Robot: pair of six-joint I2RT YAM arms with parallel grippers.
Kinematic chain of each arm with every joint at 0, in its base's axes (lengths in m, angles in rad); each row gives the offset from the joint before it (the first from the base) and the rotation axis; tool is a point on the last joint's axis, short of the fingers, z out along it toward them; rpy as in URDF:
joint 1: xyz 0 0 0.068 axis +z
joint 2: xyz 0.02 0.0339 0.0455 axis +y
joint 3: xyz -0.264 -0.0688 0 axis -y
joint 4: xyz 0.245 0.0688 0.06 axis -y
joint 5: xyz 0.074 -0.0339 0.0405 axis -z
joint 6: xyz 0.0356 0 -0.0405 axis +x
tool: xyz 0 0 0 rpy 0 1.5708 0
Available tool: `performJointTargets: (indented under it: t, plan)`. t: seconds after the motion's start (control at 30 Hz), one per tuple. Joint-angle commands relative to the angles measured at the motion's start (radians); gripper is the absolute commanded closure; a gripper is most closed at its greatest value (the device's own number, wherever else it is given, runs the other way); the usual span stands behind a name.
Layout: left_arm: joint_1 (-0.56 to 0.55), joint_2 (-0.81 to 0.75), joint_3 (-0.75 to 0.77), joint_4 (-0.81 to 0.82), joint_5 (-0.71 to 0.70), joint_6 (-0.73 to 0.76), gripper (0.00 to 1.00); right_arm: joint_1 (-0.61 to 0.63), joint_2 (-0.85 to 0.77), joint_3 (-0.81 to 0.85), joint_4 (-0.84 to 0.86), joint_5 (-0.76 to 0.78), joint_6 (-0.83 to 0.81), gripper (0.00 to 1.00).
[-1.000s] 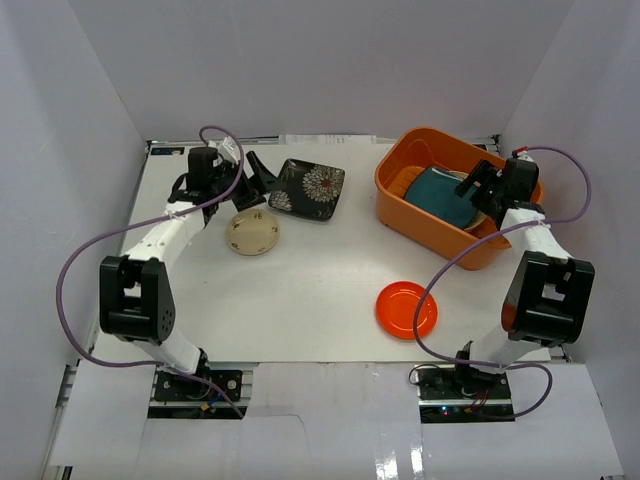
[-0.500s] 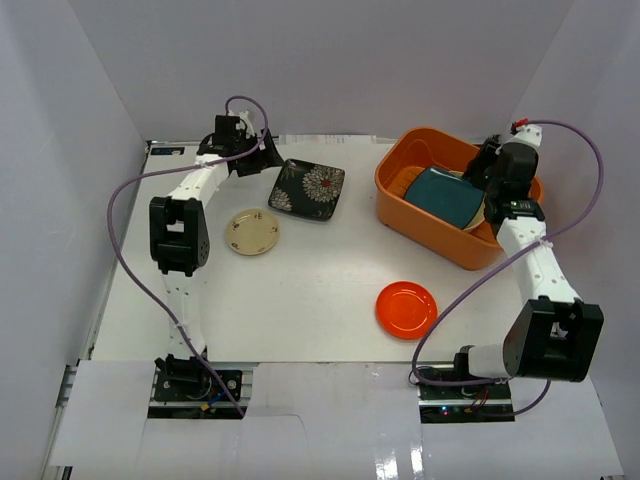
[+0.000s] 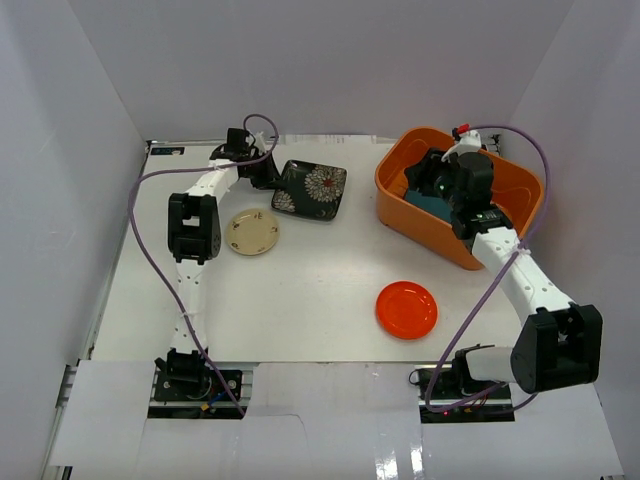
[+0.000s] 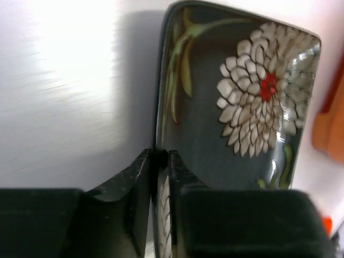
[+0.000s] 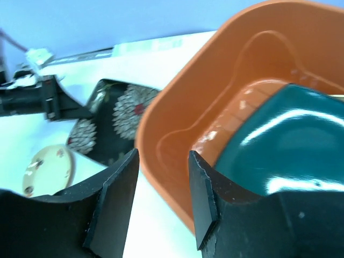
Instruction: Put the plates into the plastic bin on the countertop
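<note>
A square black plate with white flowers [image 3: 312,189] lies at the back of the countertop [image 3: 320,280]. My left gripper [image 3: 267,175] is shut on its left edge, and in the left wrist view the jaws [image 4: 159,161] pinch the rim of that plate [image 4: 236,102]. The orange plastic bin [image 3: 415,232] stands at the back right with a dark teal plate [image 5: 285,145] inside. My right gripper [image 3: 428,180] hovers over the bin's left end, open and holding nothing [image 5: 161,199]. A patterned beige plate [image 3: 252,232] and a red plate [image 3: 406,309] lie loose.
White walls enclose the table on the left, back and right. The bin's left wall [image 5: 177,123] runs below my right fingers. The left arm stretches along the left side, with its purple cable looping beside it.
The left arm reached back to the flowered plate and its jaws shut on the edge. The right gripper swung left over the bin and its jaws narrowed.
</note>
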Motion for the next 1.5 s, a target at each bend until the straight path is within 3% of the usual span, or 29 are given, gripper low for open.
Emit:
performJointTargets:
  t: [0.0,0.03,0.13,0.3,0.37,0.47,0.53,0.57,0.7,0.9,1.07,1.23,1.33,1.37,1.47]
  plan:
    - [-0.003,0.016,-0.013,0.002,0.069,-0.012,0.77,0.043,0.014,-0.013,0.072,-0.051,0.029,0.52]
    - [-0.003,0.004,-0.025,0.013,0.063,-0.018,0.9,0.051,0.017,-0.016,0.08,-0.059,0.033,0.51]
    - [-0.003,-0.021,-0.072,0.049,0.063,-0.028,1.0,0.072,0.028,-0.022,0.086,-0.082,0.049,0.51]
    - [0.009,-0.111,-0.195,0.142,0.107,-0.081,1.0,0.089,0.039,-0.027,0.097,-0.133,0.076,0.48]
    - [0.043,-0.199,-0.27,0.27,0.166,-0.182,1.0,0.11,0.048,-0.019,0.102,-0.16,0.089,0.46]
    - [0.098,-0.311,-0.465,0.511,0.299,-0.388,1.0,0.156,0.07,0.01,0.099,-0.217,0.089,0.38]
    - [0.115,-0.424,-0.576,0.6,0.331,-0.457,1.0,0.19,0.094,0.035,0.115,-0.3,0.086,0.29]
    - [0.117,-0.459,-0.606,0.613,0.339,-0.465,1.0,0.203,0.103,0.042,0.118,-0.3,0.087,0.29]
    - [0.132,-0.646,-0.775,0.736,0.375,-0.553,1.0,0.256,0.148,0.081,0.103,-0.294,0.093,0.12]
    - [0.137,-0.904,-1.002,0.787,0.364,-0.591,1.0,0.289,0.208,0.125,0.048,-0.263,0.109,0.01]
    - [0.128,-1.098,-1.202,0.767,0.379,-0.565,1.0,0.289,0.231,0.145,0.046,-0.304,0.132,0.0]
    - [0.123,-1.222,-1.3,0.741,0.414,-0.54,1.0,0.29,0.231,0.116,0.121,-0.36,0.205,0.18]
    - [0.118,-1.288,-1.326,0.742,0.427,-0.543,1.0,0.29,0.244,0.092,0.155,-0.384,0.24,0.52]
    - [0.117,-1.301,-1.329,0.747,0.427,-0.549,1.0,0.29,0.251,0.081,0.177,-0.415,0.271,0.7]
    - [0.114,-1.349,-1.338,0.78,0.439,-0.587,1.0,0.292,0.267,0.088,0.22,-0.508,0.314,0.84]
